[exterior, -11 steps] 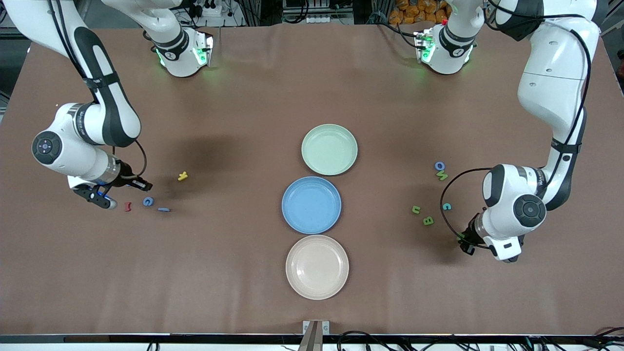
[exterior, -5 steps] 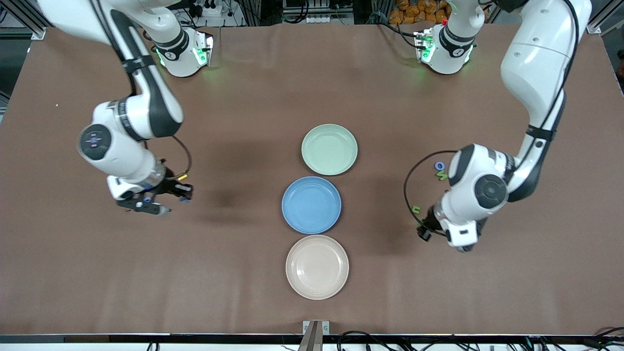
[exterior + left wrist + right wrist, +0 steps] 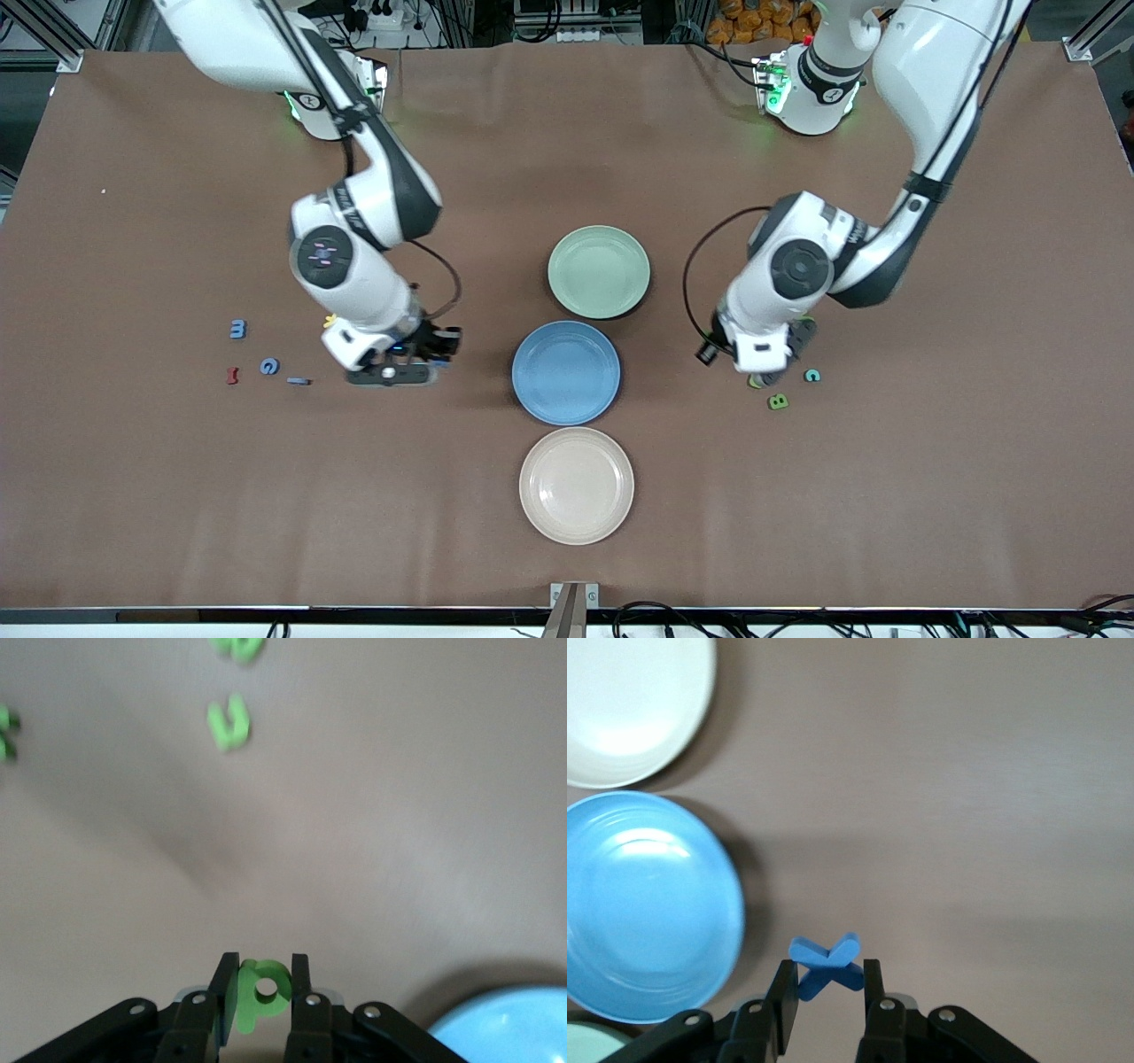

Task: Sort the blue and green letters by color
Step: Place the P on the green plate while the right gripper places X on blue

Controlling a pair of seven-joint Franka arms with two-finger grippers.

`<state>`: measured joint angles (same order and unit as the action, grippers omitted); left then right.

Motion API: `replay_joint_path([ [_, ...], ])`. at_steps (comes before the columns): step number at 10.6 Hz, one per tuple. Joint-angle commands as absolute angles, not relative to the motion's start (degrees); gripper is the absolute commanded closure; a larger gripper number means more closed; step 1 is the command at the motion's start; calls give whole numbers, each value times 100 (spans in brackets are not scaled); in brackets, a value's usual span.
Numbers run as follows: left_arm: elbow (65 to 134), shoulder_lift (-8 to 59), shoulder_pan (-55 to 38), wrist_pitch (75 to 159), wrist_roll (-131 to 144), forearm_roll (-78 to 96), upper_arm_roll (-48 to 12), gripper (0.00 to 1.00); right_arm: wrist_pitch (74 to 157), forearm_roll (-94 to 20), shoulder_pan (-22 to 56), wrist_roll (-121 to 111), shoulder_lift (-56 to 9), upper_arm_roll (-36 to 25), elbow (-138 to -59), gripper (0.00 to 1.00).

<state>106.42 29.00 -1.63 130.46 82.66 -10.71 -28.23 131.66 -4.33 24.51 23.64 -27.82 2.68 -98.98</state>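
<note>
Left gripper [image 3: 263, 992] pinches green P [image 3: 262, 990], stem partly hidden.

On my screen, three plates line the brown surface [image 3: 797, 532]: green plate [image 3: 599, 271] farthest from the front camera, blue plate [image 3: 566, 372] in the middle, beige plate [image 3: 577, 485] nearest. A dark red letter [image 3: 233, 376] lies toward the right arm's end.

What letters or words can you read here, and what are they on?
"P": the green P in the left gripper, over the table near the blue plate.
"x": the blue x in the right gripper, also near that plate.
"B": the green B on the table.
"G": the blue G on the table.
Too small to read: the dark red letter, the print on the arms.
</note>
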Motion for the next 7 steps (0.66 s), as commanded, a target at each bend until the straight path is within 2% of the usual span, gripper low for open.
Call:
replay_joint_path([
  [1,11013,2768,-621,13104,9155,-1187,-3032,100,13104,-404,3004,2434,-3602,229,-8879,100],
  [3,10995,2873,-1218,13104,9840,-1187,-3032,100,13148,-369,3330,2470,-4015,229,-8475,100],
  [4,10960,2935,-1613,13104,10192,-1204,-2997,100,13157,-369,3444,2487,-4086,237,-8438,100],
  [6,10934,2962,-1836,13104,10292,-1213,-3006,100,13253,-387,3594,2531,-4139,290,-8429,100],
  [7,10934,2971,-1959,13104,10301,-1213,-3006,100,13384,-387,3603,2749,-4201,394,-8403,91],
])
